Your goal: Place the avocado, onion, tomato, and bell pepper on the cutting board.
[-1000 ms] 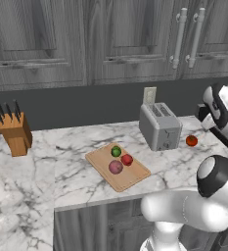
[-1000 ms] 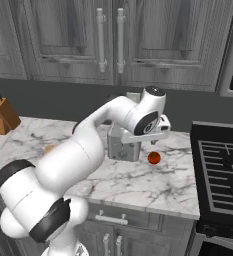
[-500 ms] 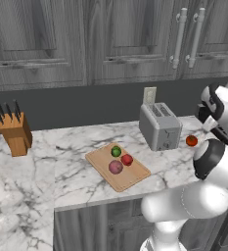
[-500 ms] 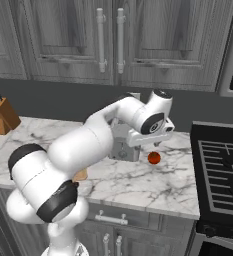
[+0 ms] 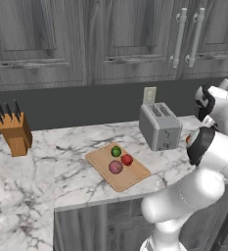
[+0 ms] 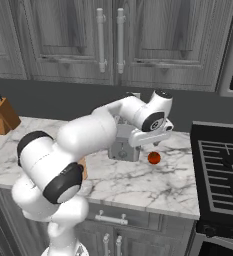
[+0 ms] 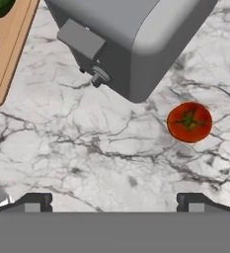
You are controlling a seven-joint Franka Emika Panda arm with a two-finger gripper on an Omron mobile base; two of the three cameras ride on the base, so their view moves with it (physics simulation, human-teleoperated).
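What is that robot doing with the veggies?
The robot is gathering vegetables onto the cutting board. Three are already on it: the green avocado, a red one and the purple onion. The tomato is on the marble counter, on the far side of the toaster from the board. The claw is open, above the counter near the tomato, holding nothing.

Red tomato (green-stemmed), grey toaster, white grey-veined marble counter.
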